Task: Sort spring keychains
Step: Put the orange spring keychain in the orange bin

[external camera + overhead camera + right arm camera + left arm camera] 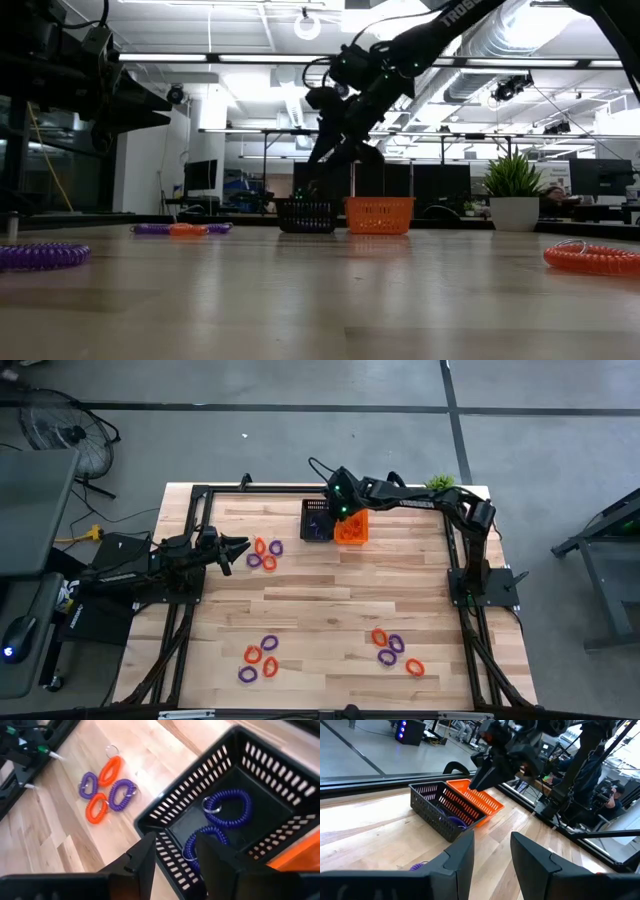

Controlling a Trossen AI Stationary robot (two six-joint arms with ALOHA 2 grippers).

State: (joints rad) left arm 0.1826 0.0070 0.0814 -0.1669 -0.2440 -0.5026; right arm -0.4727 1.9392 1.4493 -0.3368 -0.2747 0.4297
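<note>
A black basket [316,520] and an orange basket [351,527] stand side by side at the table's far middle. Two purple spring keychains [227,807] lie on the black basket's floor [260,820]. My right gripper [172,857] hangs open above the black basket, slanting down, with nothing between its fingers; in the low view my right gripper [335,150] stands clear above the black basket [305,215]. My left gripper [235,547] waits open at the table's left side, pointing level. Orange and purple keychains [265,553] lie flat just beyond it.
More orange and purple keychains lie in a group at the near left [260,658] and another at the near right [393,650]. A potted plant [440,483] stands at the far right corner. Bare wood spans the table's middle [330,600].
</note>
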